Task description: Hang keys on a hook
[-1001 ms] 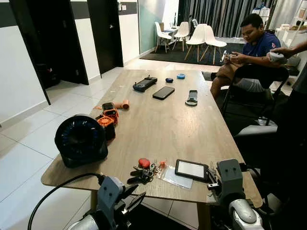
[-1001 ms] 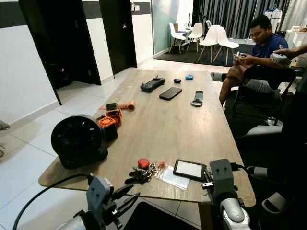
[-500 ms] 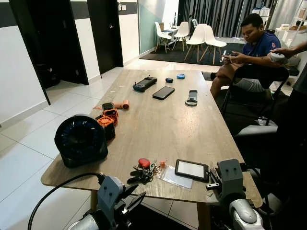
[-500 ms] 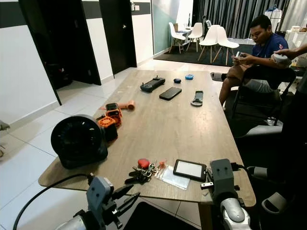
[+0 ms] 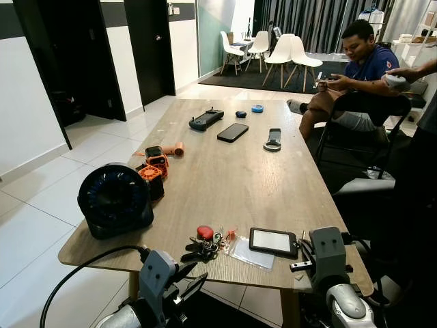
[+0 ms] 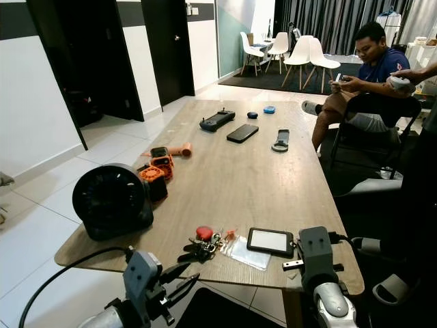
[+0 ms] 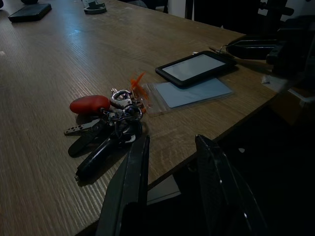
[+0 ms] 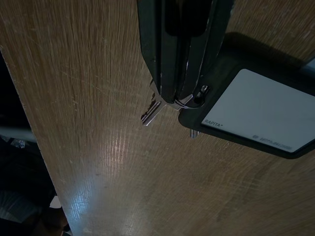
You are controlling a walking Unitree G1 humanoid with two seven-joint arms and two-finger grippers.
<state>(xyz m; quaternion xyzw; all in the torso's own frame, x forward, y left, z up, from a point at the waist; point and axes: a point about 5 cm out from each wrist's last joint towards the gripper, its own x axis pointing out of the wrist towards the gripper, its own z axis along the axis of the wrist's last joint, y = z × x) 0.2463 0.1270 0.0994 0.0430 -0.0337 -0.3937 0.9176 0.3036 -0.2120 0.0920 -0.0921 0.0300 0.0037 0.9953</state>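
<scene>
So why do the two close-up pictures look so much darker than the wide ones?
Head views: bright, sharp room light across the table. Left wrist view: dim, bluish sheen on the wood, keys clear, near fingers in shadow. Right wrist view: dark, with a glare patch on the wood.

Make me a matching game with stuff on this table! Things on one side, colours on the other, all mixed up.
Things:
1. fan
2. key fob on the bunch of keys
3. small round disc at the far end
4. table

Colours:
A. blue
B. light wood
C. black
D. red

Pairs: 1-C, 2-D, 3-A, 4-B
</scene>
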